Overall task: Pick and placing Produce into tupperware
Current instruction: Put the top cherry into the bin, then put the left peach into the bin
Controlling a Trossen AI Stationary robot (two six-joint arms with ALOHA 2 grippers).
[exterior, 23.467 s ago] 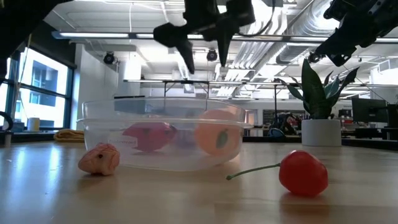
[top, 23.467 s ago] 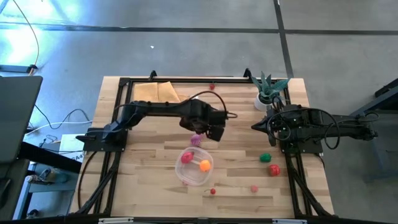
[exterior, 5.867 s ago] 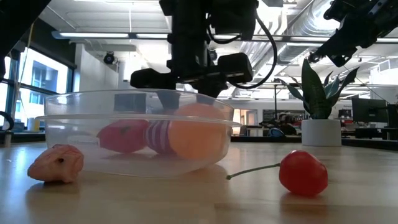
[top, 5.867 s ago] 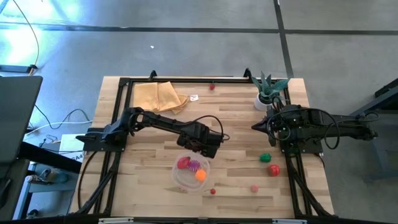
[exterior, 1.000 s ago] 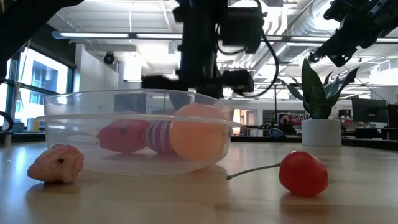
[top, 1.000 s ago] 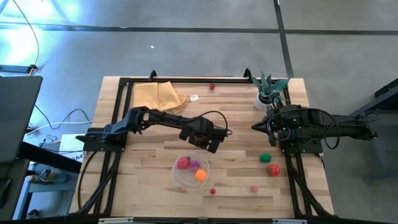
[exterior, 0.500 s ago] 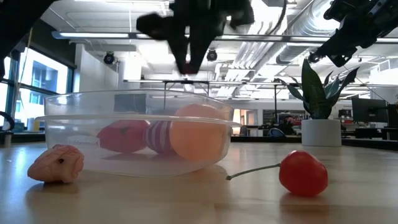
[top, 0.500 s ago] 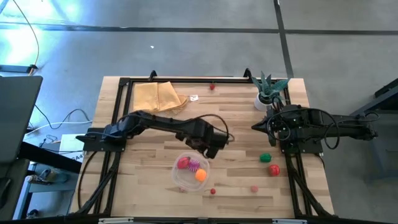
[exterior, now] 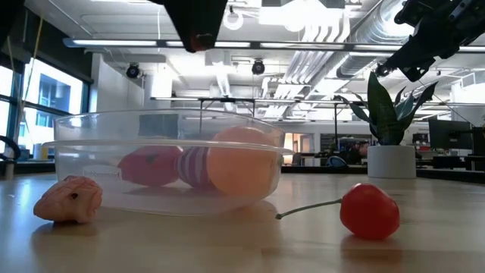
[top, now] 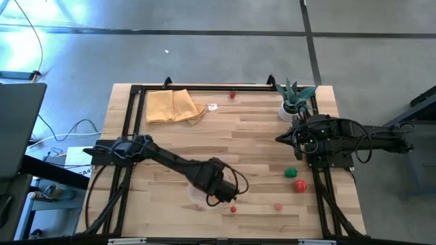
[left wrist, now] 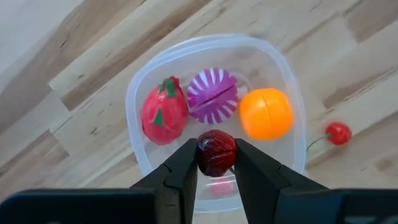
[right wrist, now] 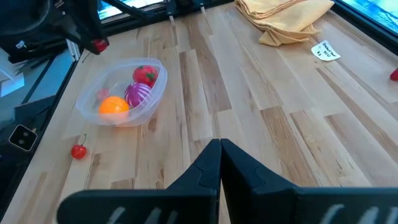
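The clear tupperware (left wrist: 140, 81) stands on the wooden table near its front edge. It holds a red fruit (left wrist: 165, 112), a magenta striped one (left wrist: 213, 95) and an orange one (left wrist: 265, 114). My left gripper (left wrist: 216, 152) hangs above it, shut on a small dark red round fruit (left wrist: 216, 151); the low view shows that gripper (exterior: 198, 30) well above the rim. A pink piece (exterior: 68, 199) and a red cherry (exterior: 370, 211) lie on the table beside the tupperware (exterior: 167, 163). My right gripper (right wrist: 221, 155) waits shut at the table's right side. My left gripper pinches the dark red fruit by its two opposite sides (left wrist: 204, 155) between its two fingers (left wrist: 186, 165). The fingers point down from above. The fruit is lifted clear, over the tupperware's near part.
More produce lies at the near right: a green piece (top: 291, 172), a red one (top: 300, 185), a pink one (top: 278, 205). A small red piece (top: 232, 94), a yellow-tan cloth (top: 174, 105) and a potted plant (top: 294, 99) are at the far edge.
My left gripper has gone toward the table's near edge, from behind the tupperware to above it, keeping shut on the dark red fruit. The tupperware and its contents have stayed in place.
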